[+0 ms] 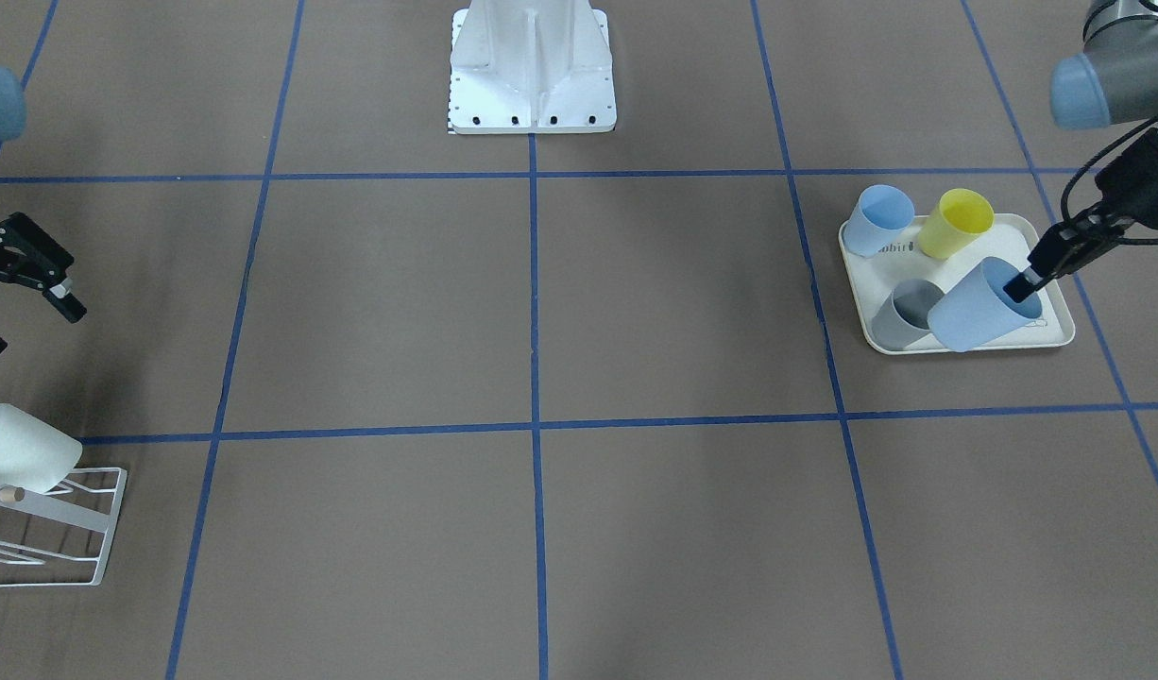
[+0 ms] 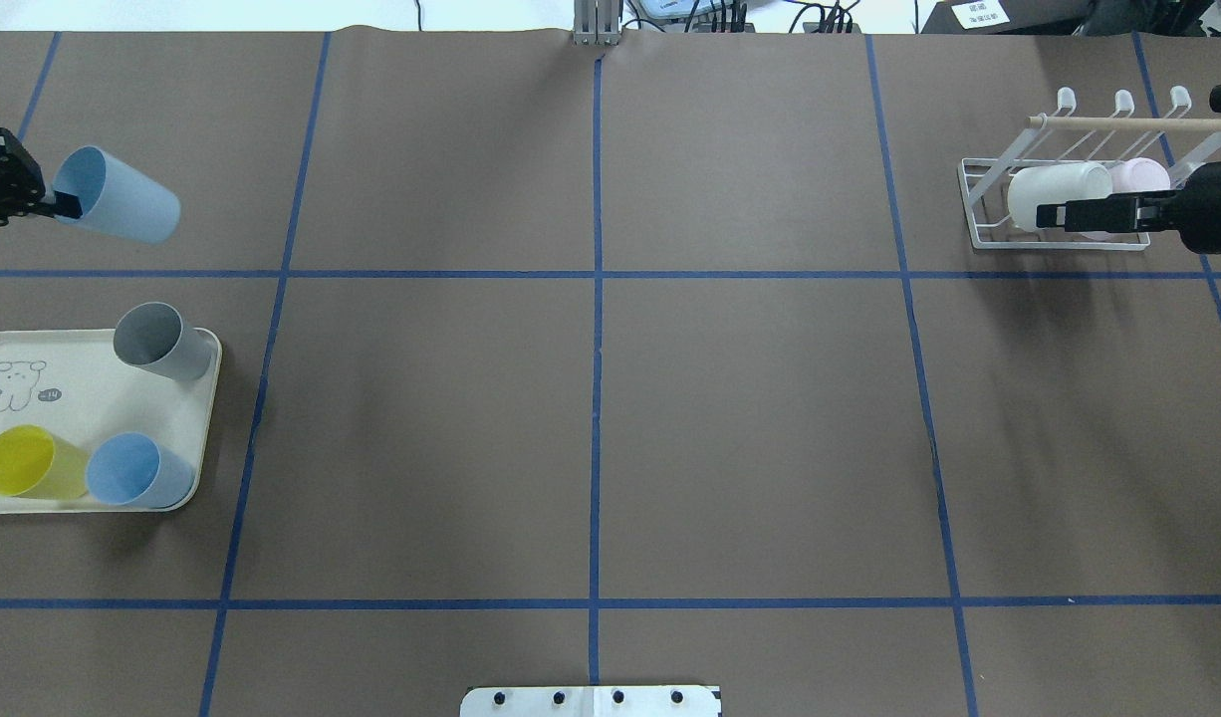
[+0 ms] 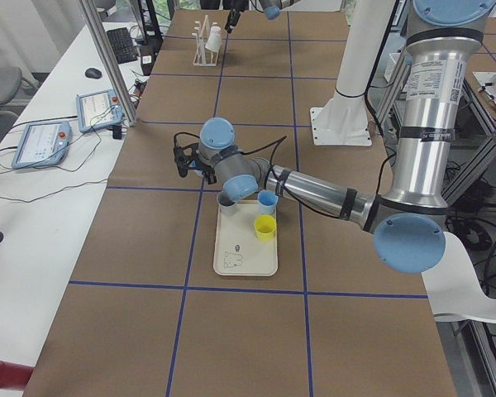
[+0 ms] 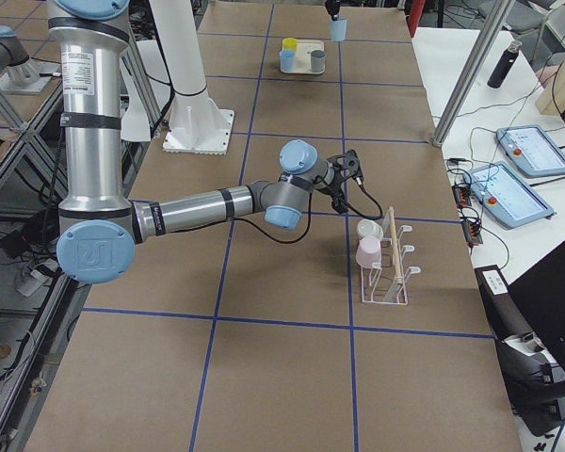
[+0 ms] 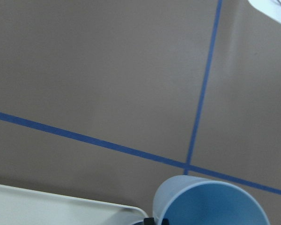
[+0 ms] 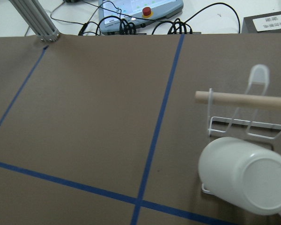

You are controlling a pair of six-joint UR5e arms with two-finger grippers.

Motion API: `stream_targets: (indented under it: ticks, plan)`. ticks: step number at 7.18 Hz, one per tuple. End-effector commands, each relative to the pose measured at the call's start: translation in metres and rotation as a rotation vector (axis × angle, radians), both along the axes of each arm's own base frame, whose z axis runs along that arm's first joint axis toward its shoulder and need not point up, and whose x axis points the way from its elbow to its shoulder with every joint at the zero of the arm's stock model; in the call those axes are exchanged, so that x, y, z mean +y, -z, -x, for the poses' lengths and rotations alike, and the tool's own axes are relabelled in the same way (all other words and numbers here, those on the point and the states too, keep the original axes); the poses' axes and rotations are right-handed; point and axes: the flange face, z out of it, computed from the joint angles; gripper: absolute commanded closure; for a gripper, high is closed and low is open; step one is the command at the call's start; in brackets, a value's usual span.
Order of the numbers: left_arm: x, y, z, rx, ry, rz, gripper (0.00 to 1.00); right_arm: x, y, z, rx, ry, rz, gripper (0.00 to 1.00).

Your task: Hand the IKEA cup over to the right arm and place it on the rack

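**Thin rim pinch, long way to travel**

At the far left, the left gripper (image 2: pixel 65 204) has its jaws closed on the blue cup (image 2: pixel 122 209). One finger sits inside the mouth and the other outside, so only the thin wall at the rim is pinched. The cup hangs in the air, clear of the tabletop (image 2: pixel 591 418) and beyond the tray (image 2: pixel 93 388), where three other cups stay behind.

Its long axis is nearer upright than level and leans along the table's length. The mouth faces the left gripper and the closed base points mostly down, tilted somewhat toward the robot's right.

That tilt suits a hand-over, since the base and body are offered to the other arm. The hold itself is the weak point. With so little wall between the jaws, a quick swing across the middle could let the cup pivot or slide out.

At the far right, the right gripper (image 1: pixel 29 326) waits beside the rack (image 2: pixel 1118 123) with its jaws spread and nothing in them.

If those jaws close before the cup is well between them, or the left lets go early, the cup would drop. The rack already carries a white cup (image 2: pixel 1057 192) and a pink cup (image 2: pixel 1146 174) (neither looks firmly seated), so a careless approach could knock them off.
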Motion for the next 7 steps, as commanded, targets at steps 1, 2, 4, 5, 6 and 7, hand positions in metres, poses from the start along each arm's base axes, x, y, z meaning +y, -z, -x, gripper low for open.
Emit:
stream_targets:
  ticks: [1, 2, 4, 5, 6, 7]
  plan:
    - [-0.006, 0.099, -0.054, 0.164, -0.001, 0.120, 1.00, 0.012, 0.039, 0.023, -0.285, -0.016, 0.159, 0.00]
    - [-0.006, 0.145, -0.086, 0.239, -0.015, 0.205, 1.00, 0.010, 0.069, 0.031, -0.418, -0.012, 0.210, 0.00]
    - [0.013, 0.208, -0.145, 0.320, -0.077, 0.270, 1.00, 0.002, 0.131, 0.066, -0.608, 0.039, 0.370, 0.00]
    - [0.037, 0.235, -0.183, 0.377, -0.117, 0.280, 1.00, 0.003, 0.152, 0.074, -0.660, 0.064, 0.409, 0.00]
    - [0.059, 0.263, -0.205, 0.492, -0.110, 0.322, 1.00, 0.006, 0.161, 0.076, -0.714, 0.071, 0.493, 0.00]
    - [0.079, 0.273, -0.215, 0.625, -0.112, 0.336, 1.00, 0.008, 0.180, 0.080, -0.756, 0.098, 0.495, 0.00]
